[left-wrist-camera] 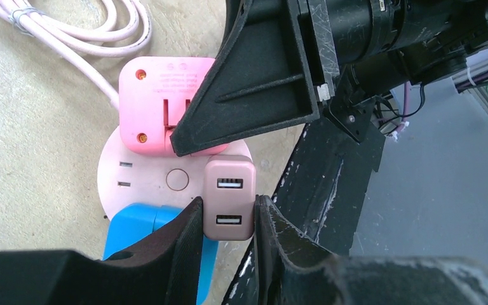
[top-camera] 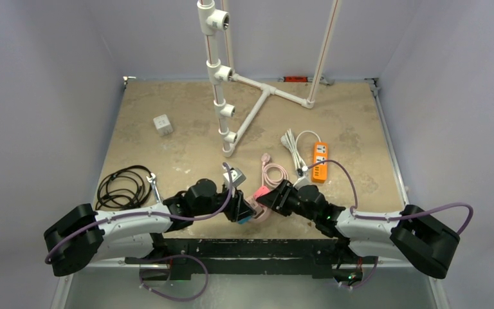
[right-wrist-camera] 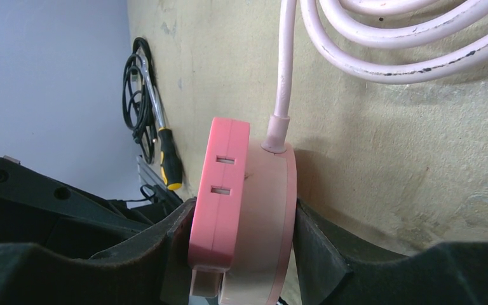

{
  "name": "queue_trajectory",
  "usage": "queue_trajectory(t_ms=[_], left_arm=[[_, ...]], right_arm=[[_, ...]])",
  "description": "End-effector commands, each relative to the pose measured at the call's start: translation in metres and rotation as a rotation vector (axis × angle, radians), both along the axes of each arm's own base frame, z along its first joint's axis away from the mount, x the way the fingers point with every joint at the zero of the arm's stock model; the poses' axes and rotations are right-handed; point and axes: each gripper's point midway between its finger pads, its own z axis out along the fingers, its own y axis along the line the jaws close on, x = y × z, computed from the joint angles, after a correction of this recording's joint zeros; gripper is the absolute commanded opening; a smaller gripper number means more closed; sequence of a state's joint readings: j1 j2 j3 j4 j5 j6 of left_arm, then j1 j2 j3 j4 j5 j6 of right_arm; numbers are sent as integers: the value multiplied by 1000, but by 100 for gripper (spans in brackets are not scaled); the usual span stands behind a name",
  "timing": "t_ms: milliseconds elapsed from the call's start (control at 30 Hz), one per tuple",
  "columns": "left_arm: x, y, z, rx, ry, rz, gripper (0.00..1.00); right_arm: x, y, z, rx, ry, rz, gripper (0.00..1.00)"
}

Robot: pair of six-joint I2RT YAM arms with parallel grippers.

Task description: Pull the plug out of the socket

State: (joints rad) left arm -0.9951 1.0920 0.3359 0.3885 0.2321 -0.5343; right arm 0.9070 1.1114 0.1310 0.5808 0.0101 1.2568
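A: Where do we find the socket (left-wrist-camera: 146,181)?

B: We see it at the near edge of the table (top-camera: 186,109), between our two arms. It is a pale round disc. Its cord (top-camera: 273,172) lies coiled just behind it.

A: What do we see plugged into it?

B: We count three things on its face. A pink plug (left-wrist-camera: 149,105) sits at the top in the left wrist view, and a blue plug (left-wrist-camera: 133,229) at the bottom. A dusty-rose charger (left-wrist-camera: 229,184) with two ports sits at the right edge.

A: What is our left gripper (left-wrist-camera: 229,210) doing?

B: We have it clenched on the charger, one finger pressed to each side. The charger sits against the socket, though we cannot tell how deep its prongs go.

A: And our right gripper (right-wrist-camera: 241,232)?

B: We have it grasping the socket and the pink plug together. One finger bears on the plug's outer face, the other on the back of the disc. In the left wrist view, one of its fingers (left-wrist-camera: 260,82) covers part of the pink plug.

A: Does the socket lie flat?

B: No, we hold it tipped up.

A: What else do we see on the table?

B: We see an orange strip (top-camera: 320,161) to the right and a black cable (top-camera: 122,187) to the left. A white cube (top-camera: 163,124) lies farther back, and a pipe frame (top-camera: 222,96) stands at the rear.
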Motion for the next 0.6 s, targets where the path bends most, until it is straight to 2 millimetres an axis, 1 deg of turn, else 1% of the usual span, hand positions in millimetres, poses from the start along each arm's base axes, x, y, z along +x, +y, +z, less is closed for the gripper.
queue_trajectory(t_ms=[0,100,167,267,400,567], left_arm=[[16,2,4,41,-109,62,0],[9,-8,-4,162,-196,57,0],[5,-14,-12,214,-219,47,0],[6,-17,-15,227,-232,54,0],[11,-16,-10,226,-248,78,0],[16,-14,-7,197,-187,115,0]], right_arm=[[5,3,8,-16,-51,8,0],[7,1,6,-25,-49,-4,0],[9,0,6,-33,-50,-14,0],[10,-2,5,-43,-50,-25,0],[10,-6,2,-62,-47,-37,0],[11,-9,-1,-79,-53,-45,0]])
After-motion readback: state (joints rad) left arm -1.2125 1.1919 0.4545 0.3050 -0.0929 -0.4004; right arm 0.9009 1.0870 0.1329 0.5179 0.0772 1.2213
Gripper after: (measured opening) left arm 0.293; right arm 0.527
